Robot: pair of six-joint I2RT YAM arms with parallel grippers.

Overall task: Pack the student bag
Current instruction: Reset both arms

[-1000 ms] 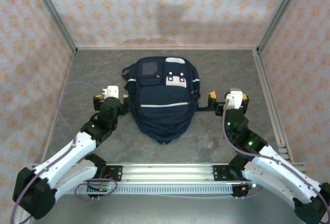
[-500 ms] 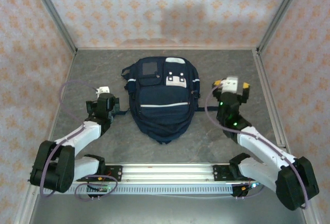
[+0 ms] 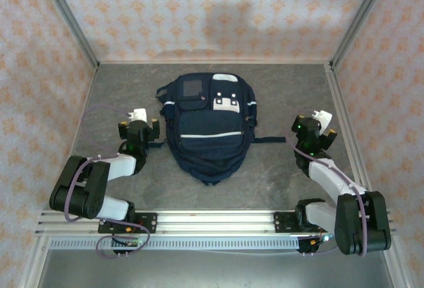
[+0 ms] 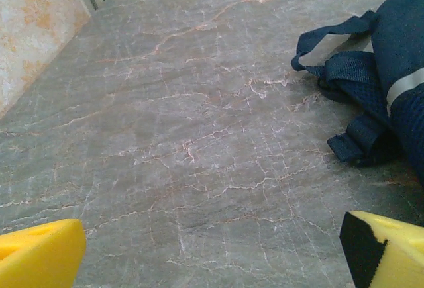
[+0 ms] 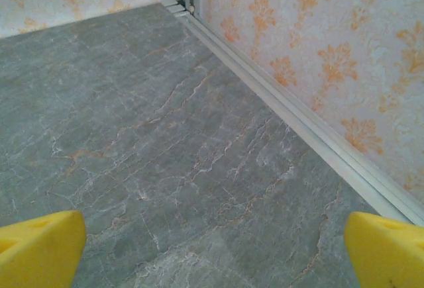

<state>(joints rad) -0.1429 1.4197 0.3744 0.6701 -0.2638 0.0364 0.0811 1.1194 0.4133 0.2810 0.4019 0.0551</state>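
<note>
Both my arms have folded back, the right one swinging outward. My left hand (image 3: 138, 128) gapes wide, low over the counter (image 3: 265, 175), a dark strap (image 4: 351, 69) just ahead on its right; my right hand (image 3: 312, 129) is wide too, facing the papered wall (image 5: 318, 36). The student bag (image 3: 209, 129) lies flat between them, front up, mid-counter

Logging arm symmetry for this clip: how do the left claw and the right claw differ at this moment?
The left claw sits close beside the student bag, while the right claw is apart from it, nearer the side wall. The left claw's camera faces the bag's straps; the right claw's faces the wall rail. Both are open, empty and low over the table.
</note>
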